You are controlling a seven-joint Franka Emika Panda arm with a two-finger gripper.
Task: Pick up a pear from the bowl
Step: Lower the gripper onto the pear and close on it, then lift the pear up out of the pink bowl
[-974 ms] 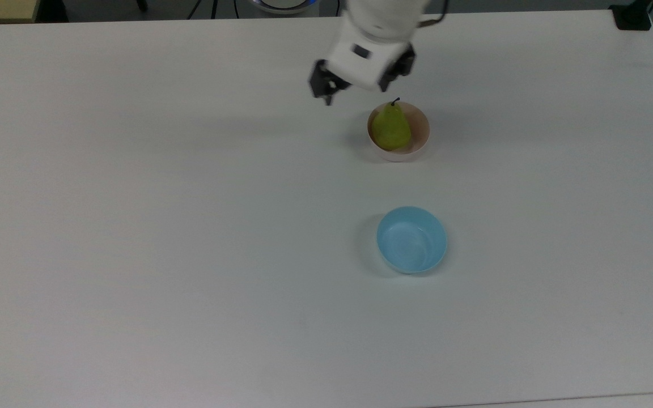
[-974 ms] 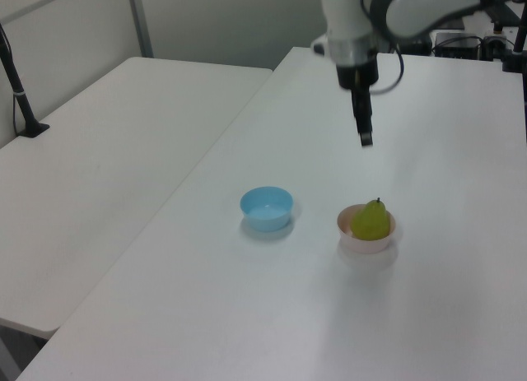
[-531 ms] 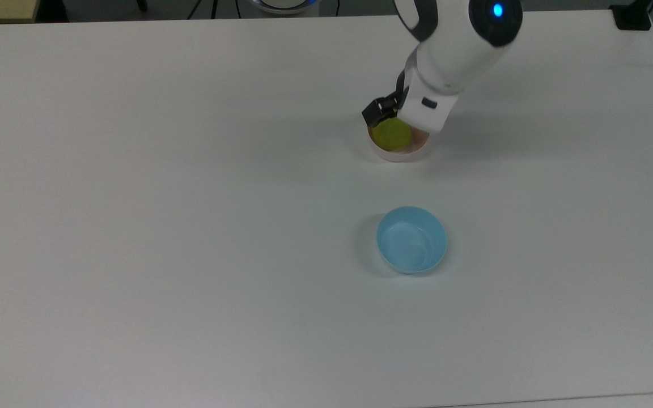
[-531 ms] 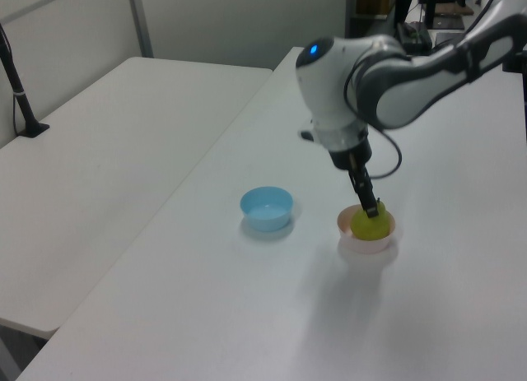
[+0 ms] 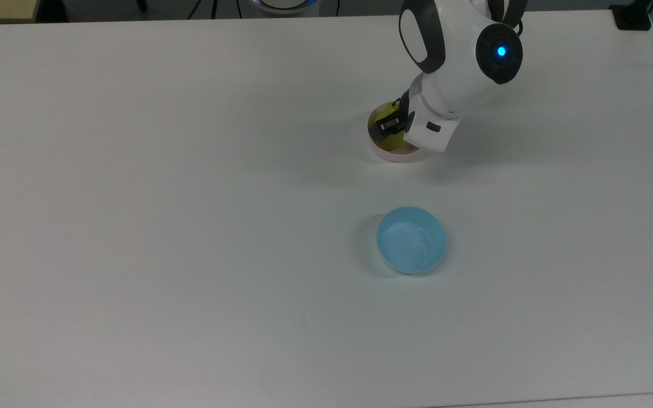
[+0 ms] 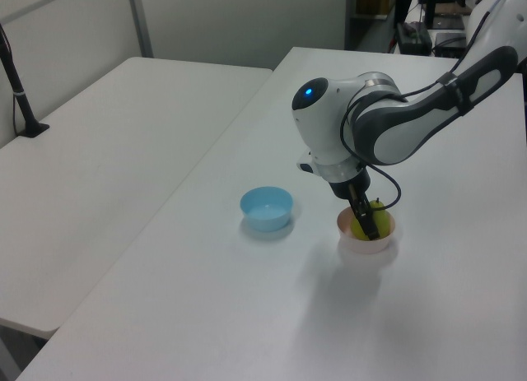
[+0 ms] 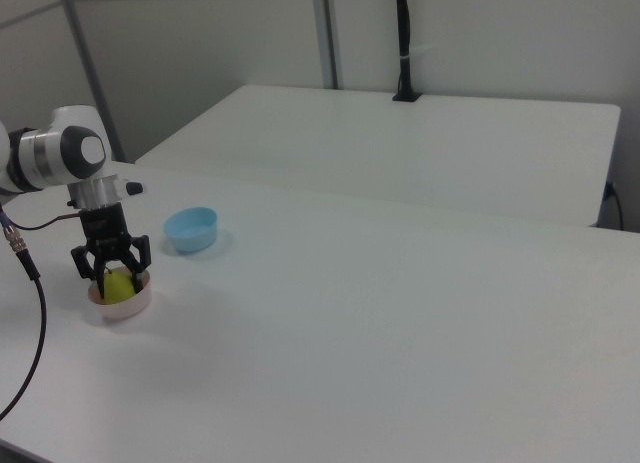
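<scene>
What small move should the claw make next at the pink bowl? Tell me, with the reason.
Probably close the claw on the pear. In the right view its fingers stand spread on either side of the pear, down inside the pink bowl, and the pear sits in the bowl, not yet lifted. Closing first should secure the grip before any upward move.

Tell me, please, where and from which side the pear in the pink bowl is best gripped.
Grip the pear across its body, coming straight down from above. It sits in the pink bowl, whose wall blocks any sideways approach, while its upper part stands clear above the rim. The end effector is already down around it, fingers on either side.
</scene>
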